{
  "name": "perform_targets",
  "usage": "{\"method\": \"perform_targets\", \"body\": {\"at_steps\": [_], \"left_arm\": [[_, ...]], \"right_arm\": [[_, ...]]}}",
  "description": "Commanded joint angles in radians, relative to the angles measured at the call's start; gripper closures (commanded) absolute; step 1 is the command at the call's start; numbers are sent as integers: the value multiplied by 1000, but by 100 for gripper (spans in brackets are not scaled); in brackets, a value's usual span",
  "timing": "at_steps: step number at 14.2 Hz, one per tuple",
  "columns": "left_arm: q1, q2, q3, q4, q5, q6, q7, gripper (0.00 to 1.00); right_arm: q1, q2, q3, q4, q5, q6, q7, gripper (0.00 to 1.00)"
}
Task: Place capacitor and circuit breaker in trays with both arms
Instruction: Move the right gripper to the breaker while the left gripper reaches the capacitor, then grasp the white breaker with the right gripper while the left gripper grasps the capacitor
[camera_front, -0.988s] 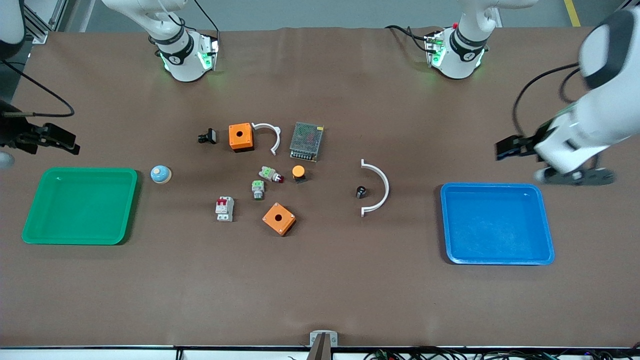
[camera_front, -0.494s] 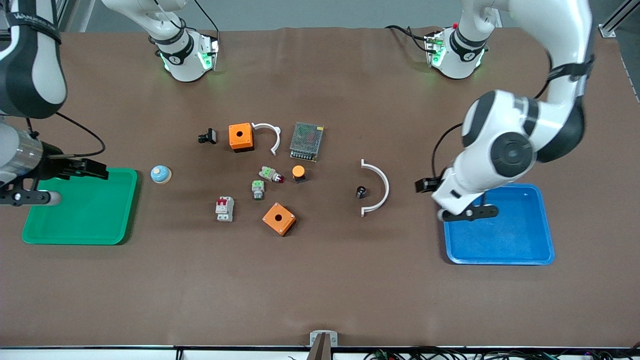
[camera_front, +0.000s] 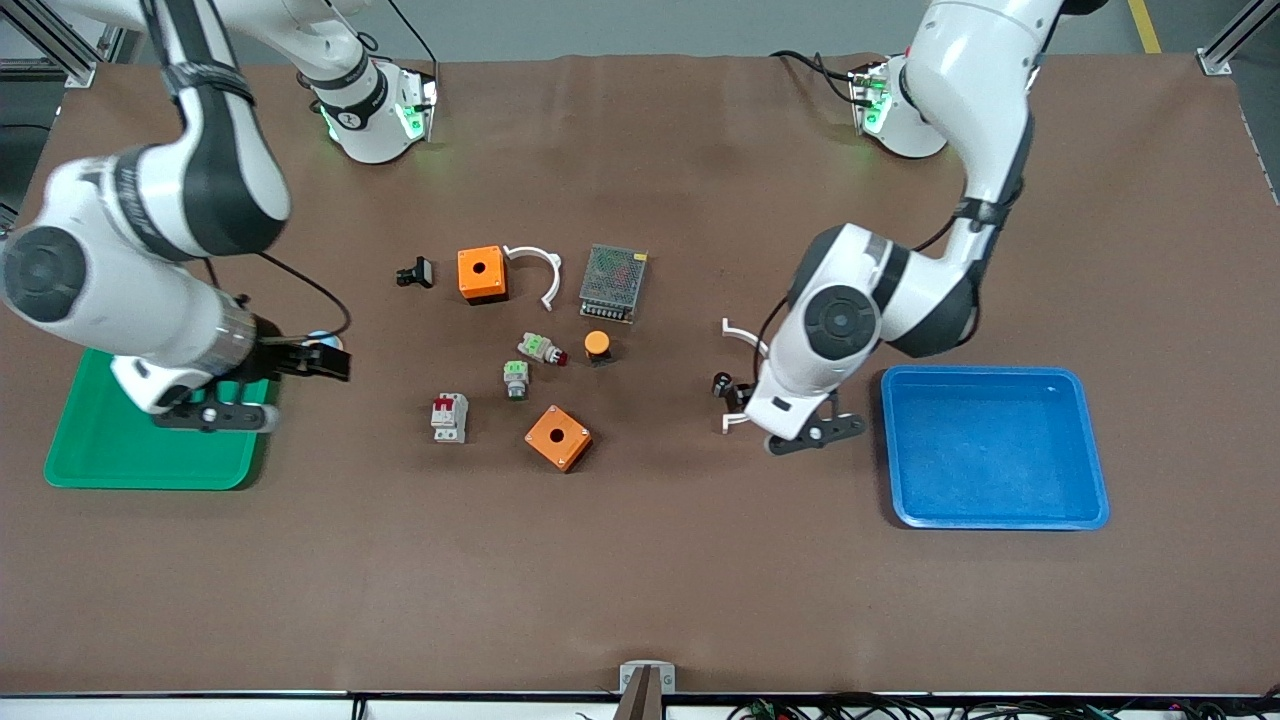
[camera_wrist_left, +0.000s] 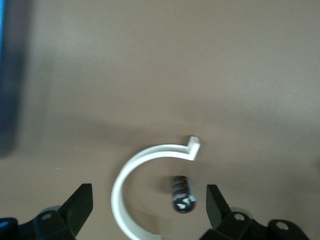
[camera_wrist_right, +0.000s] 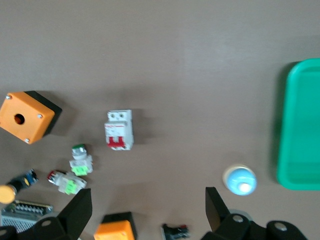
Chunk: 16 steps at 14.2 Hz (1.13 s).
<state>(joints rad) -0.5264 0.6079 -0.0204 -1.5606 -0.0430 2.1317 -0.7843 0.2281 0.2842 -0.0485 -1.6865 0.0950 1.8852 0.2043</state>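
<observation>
Bright even overhead light, soft short shadows, both wrist views blurred

table (camera_front: 640, 560): brown mat | green tray (camera_front: 100, 450) | blue tray (camera_front: 995, 445) | circuit breaker (camera_front: 449, 416) | capacitor (camera_front: 720, 383) | two orange boxes (camera_front: 558, 437) | white arc (camera_front: 545, 270)

Left arm hides most of the white curved clip (camera_front: 737, 331); only its ends show. Right arm covers a corner of the green tray (camera_front: 120, 455) and nearly all of the blue dome (camera_front: 322, 337). Mesh-topped box (camera_wrist_right: 25, 212) cut off at right wrist view's edge.
</observation>
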Motion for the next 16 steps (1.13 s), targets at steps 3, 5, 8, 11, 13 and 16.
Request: {"method": "perform_targets", "body": {"at_steps": [3, 5, 8, 11, 13, 16], "left_arm": [[-61, 75, 8, 14, -18, 117, -87, 0], [-73, 92, 8, 5, -17, 123, -99, 0], [-89, 93, 8, -41, -18, 125, -99, 0], [-101, 90, 8, -71, -17, 125, -113, 0], [-103, 92, 7, -75, -18, 125, -139, 11], [-109, 93, 7, -78, -18, 126, -165, 39]], "right_arm": [[92, 58, -10, -90, 22, 202, 119, 0], [111, 101, -10, -116, 22, 273, 119, 0], [137, 138, -10, -197, 19, 432, 116, 0], [137, 180, -11, -216, -3, 488, 106, 0], [137, 205, -11, -216, -32, 521, 106, 0], [137, 248, -10, -217, -34, 581, 107, 0]]}}
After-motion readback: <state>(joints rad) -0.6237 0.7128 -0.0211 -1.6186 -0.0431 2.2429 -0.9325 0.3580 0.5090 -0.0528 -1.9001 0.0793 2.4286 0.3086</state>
